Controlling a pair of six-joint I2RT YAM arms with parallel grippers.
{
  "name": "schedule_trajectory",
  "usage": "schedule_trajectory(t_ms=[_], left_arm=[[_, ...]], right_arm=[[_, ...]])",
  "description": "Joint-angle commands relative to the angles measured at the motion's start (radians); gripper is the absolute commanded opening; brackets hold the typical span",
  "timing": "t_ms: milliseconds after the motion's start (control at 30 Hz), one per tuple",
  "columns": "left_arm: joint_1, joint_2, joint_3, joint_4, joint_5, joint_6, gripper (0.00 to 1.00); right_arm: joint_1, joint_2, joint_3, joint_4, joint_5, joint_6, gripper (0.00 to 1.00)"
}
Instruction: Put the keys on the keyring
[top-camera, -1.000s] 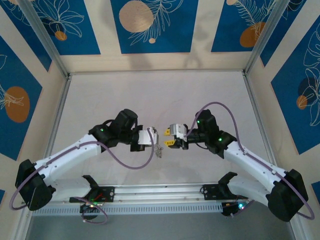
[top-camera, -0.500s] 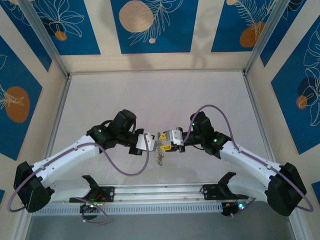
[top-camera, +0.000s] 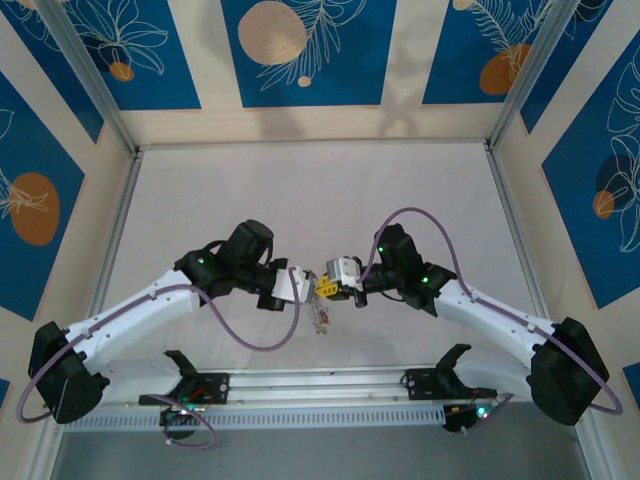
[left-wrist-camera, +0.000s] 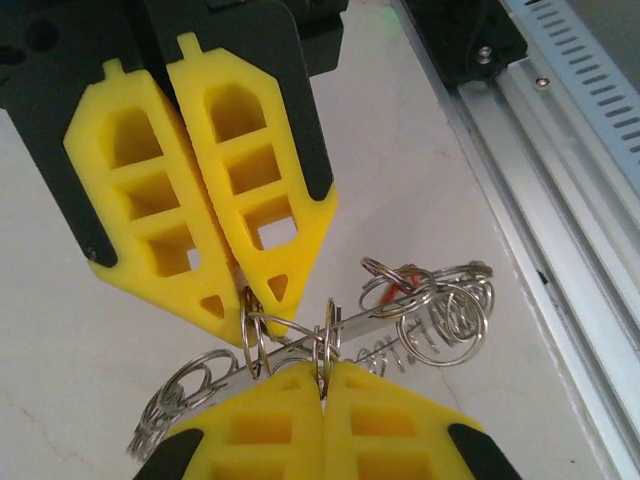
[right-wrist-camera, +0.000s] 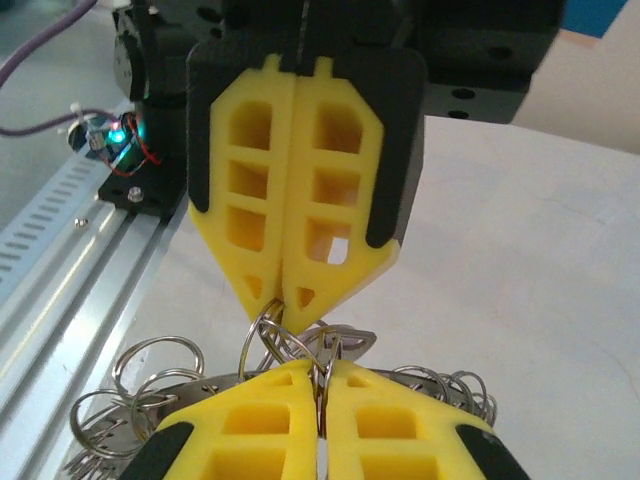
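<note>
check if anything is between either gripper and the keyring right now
Nothing visible is in the way. The left gripper and the right gripper meet tip to tip above the table, each shut on the keyring at its small loops.

We see a pale, faintly marbled table (top-camera: 300, 190) boxed in by beige walls (top-camera: 210, 125). The walls carry blue panels (top-camera: 300, 50) with orange discs and white leaf outlines. Aluminium posts (top-camera: 93, 85) stand at the back corners. Along the near edge we have a grooved aluminium rail (top-camera: 320, 384), with a slotted duct (top-camera: 300, 419) just in front.
</note>
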Motion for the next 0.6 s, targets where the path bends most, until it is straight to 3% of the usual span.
schedule_trajectory(t_ms=[0, 133, 233, 333, 567], left_arm=[[-0.010, -0.026, 0.008, 0.011, -0.016, 0.043, 0.00], [-0.011, -0.026, 0.009, 0.013, -0.025, 0.047, 0.00], [-0.010, -0.021, 0.012, 0.013, -0.020, 0.053, 0.00], [-0.011, -0.017, 0.020, 0.010, -0.010, 0.057, 0.00], [-0.011, 0.002, 0.032, 0.011, 0.032, 0.060, 0.00]], right_arm=[[-0.022, -0.030, -0.024, 0.063, -0.045, 0.152, 0.11], [-0.020, -0.038, -0.042, 0.092, -0.078, 0.241, 0.18], [-0.002, -0.067, -0.061, 0.096, -0.090, 0.192, 0.27], [0.011, -0.095, -0.072, 0.103, -0.086, 0.131, 0.30], [0.028, -0.091, -0.038, 0.017, -0.042, 0.008, 0.27]])
